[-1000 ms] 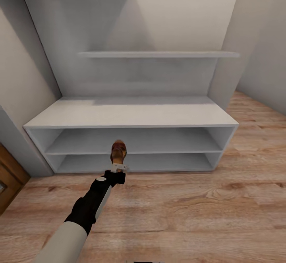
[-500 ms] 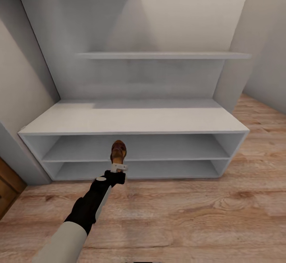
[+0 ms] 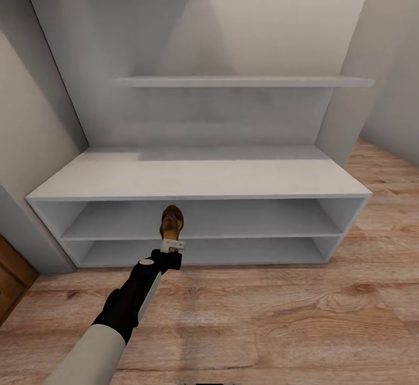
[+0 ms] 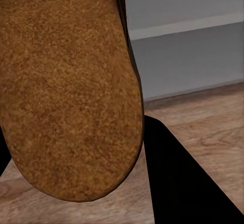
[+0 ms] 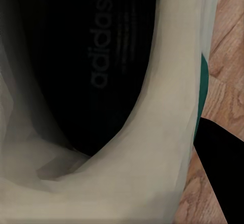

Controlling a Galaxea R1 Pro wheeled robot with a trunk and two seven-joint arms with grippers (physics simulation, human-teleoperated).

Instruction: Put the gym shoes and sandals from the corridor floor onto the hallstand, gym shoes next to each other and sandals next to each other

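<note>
The white hallstand [image 3: 198, 177] stands straight ahead against the wall, its two open tiers bare. My left gripper [image 3: 172, 245] is shut on a dark brown sandal [image 3: 173, 222], held upright in front of the tiers and above the corridor floor [image 3: 279, 315]. In the left wrist view the sandal's tan suede surface [image 4: 66, 82] sits close to the lens beside a black finger [image 4: 188, 183]. The right wrist view looks into a white gym shoe [image 5: 152, 148] with a dark insole and a green stripe. A black finger [image 5: 221, 173] of my right gripper presses its outer wall.
A long white wall shelf [image 3: 244, 81] hangs above the hallstand's top. Walls close in at the left [image 3: 29, 141] and right [image 3: 396, 71]. A brown wooden door [image 3: 10, 274] shows at the lower left. Plank floor stretches between me and the rack.
The camera has moved nearer and a little left: the hallstand looks larger and the door has slid toward the edge. The left arm and its sandal keep their place in the view.
</note>
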